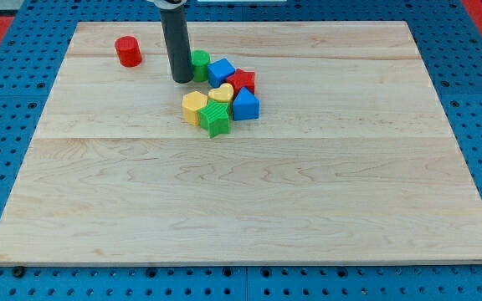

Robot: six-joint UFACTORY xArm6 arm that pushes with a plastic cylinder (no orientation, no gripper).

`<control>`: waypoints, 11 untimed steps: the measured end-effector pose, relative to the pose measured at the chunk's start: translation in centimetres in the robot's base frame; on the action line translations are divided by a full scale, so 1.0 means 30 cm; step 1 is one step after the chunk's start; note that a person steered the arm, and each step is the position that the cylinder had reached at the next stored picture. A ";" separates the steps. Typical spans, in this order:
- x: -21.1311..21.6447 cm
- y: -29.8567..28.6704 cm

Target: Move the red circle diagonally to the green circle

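The red circle [128, 51] stands alone near the board's top left. The green circle [200, 64] sits at the top left of a cluster of blocks, partly hidden behind the rod. My tip [182, 79] rests on the board just left of the green circle, touching or nearly touching it, and to the right of and below the red circle.
The cluster right of the tip holds a blue cube [221, 71], a red star [242, 82], a blue block [245, 105], a yellow heart [220, 94], a yellow block [194, 107] and a green star [216, 120]. The wooden board [241, 209] lies on a blue pegboard.
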State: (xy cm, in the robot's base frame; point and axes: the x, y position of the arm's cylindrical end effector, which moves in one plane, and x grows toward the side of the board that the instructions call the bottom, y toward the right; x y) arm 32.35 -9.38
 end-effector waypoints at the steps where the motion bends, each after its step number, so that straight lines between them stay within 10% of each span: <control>1: 0.025 -0.109; 4: -0.219 -0.492; 7: 0.006 -0.371; 11: -0.390 -0.119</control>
